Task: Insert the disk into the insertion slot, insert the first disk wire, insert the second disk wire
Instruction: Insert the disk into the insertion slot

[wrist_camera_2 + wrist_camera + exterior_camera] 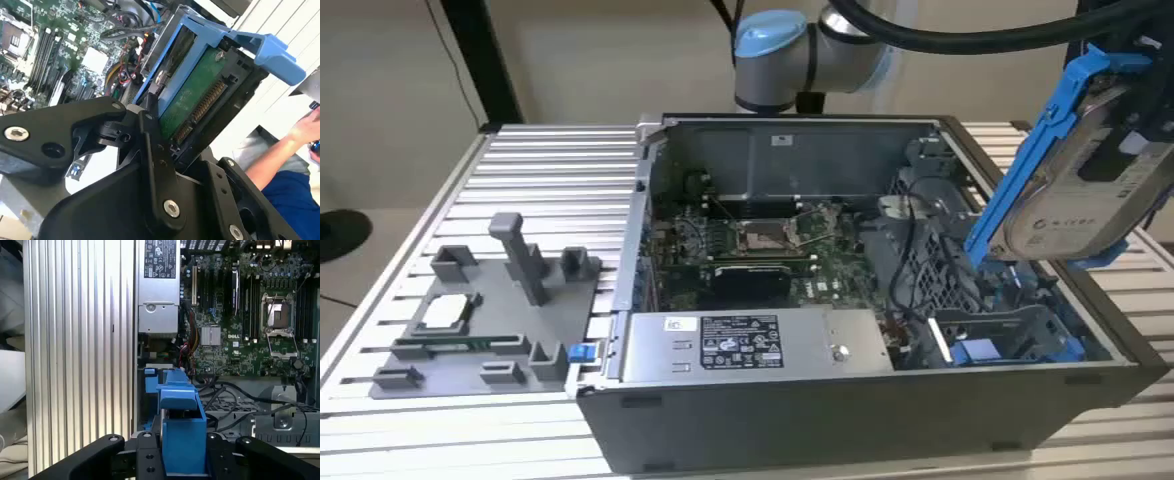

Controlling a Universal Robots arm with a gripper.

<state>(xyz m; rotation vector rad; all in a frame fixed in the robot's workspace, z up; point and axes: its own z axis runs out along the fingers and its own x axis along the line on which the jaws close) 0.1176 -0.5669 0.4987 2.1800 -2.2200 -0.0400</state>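
Ribbed metal table (547, 170), beige wall (587, 60), tool (182, 460) gripping disk (1081, 190) above case (854, 420)

- The disk (1075, 215), at the exterior view's right edge, carries a white label with a few dark characters, too blurred to read.
- The power-supply box (854, 340), lower middle of the exterior view, bears a black-and-white label (738, 343) of fine print and symbols, none of it legible. In the first wrist view it is no clearer.
- A small white sticker (782, 139) sits on the case's rear wall, upper middle, unreadable.
- The motherboard (235, 315) in the first wrist view has small white lettering.
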